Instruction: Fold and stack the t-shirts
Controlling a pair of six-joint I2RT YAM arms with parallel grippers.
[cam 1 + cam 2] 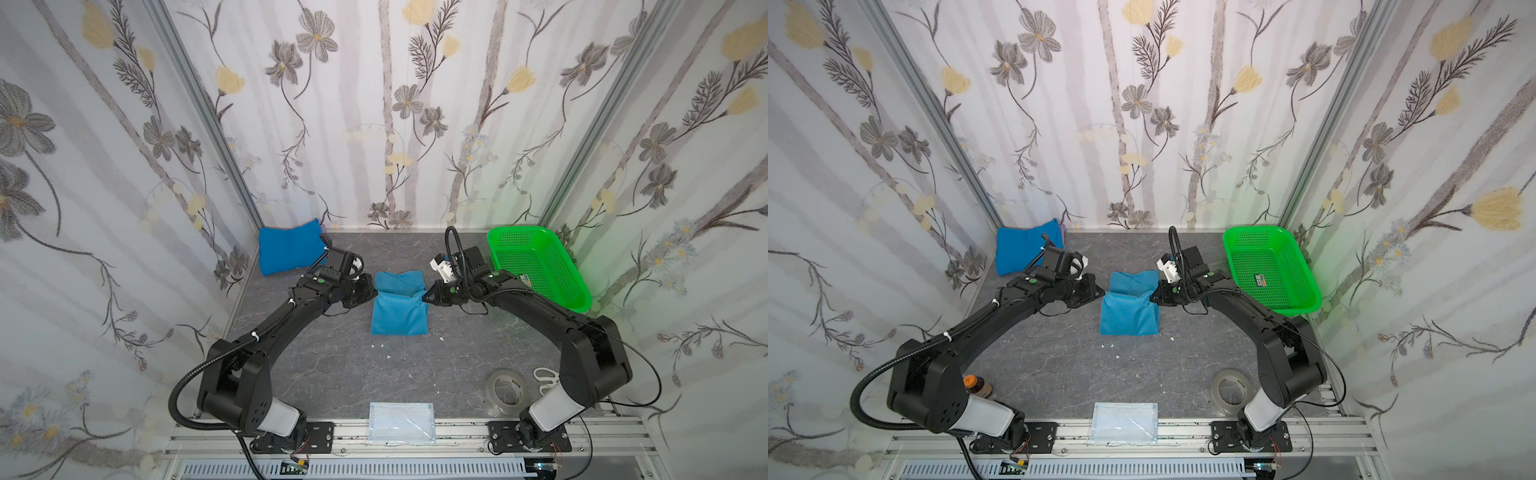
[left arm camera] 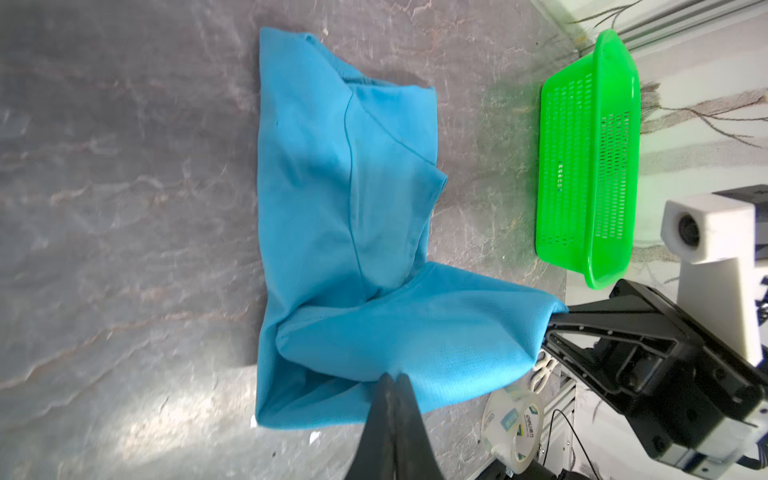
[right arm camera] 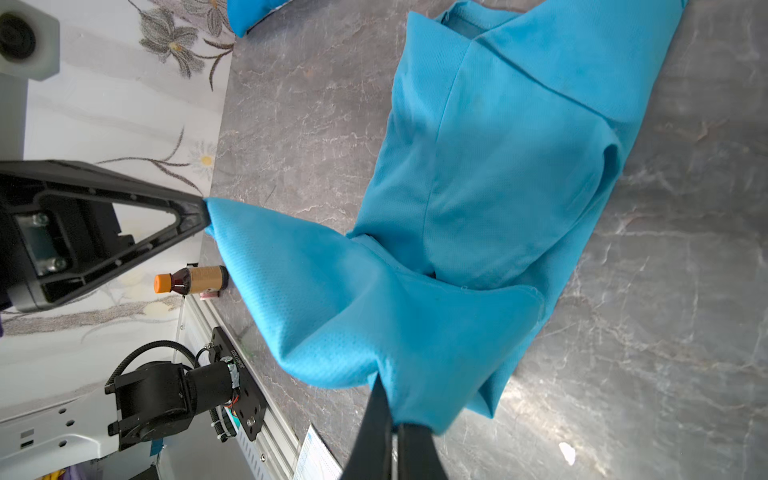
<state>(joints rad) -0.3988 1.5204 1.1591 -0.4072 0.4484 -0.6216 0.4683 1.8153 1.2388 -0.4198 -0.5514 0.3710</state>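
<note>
The lighter teal t-shirt [image 1: 399, 305] lies in the middle of the table, narrowed to a long strip with its sleeves turned in, and one end of it is raised off the surface as a flap stretched between the two claws. The left gripper [image 1: 376, 293] is clenched on the flap's left corner and the right gripper [image 1: 424, 298] is clenched on the right corner, so the two black tips face each other across the width of the shirt, with the cloth sagging a little between them. In both wrist views the pinched fabric bunches right at the closed tips while the rest of the shirt lies flat on the table beyond. The deeper blue t-shirt [image 1: 286, 249] sits folded in the far left corner, up against the wall, behind the left arm and well apart from the teal one. The table [image 1: 332, 374] is dark grey with pale marble-like veins, and a few small white scraps [image 1: 381, 345] lie on it just nearer than the shirt. A green perforated basket [image 1: 519, 230] stands at the far right, beside the right arm. Nearer the front on the right are a roll of clear tape [image 1: 505, 390] and white-handled scissors [image 1: 546, 379]; a pale blue packet of masks [image 1: 401, 422] rests on the front edge, and a small brown bottle with an orange cap [image 1: 978, 386] stands by the left arm's base. Floral wallpaper [image 1: 374, 104] covers the three walls around the table.
</note>
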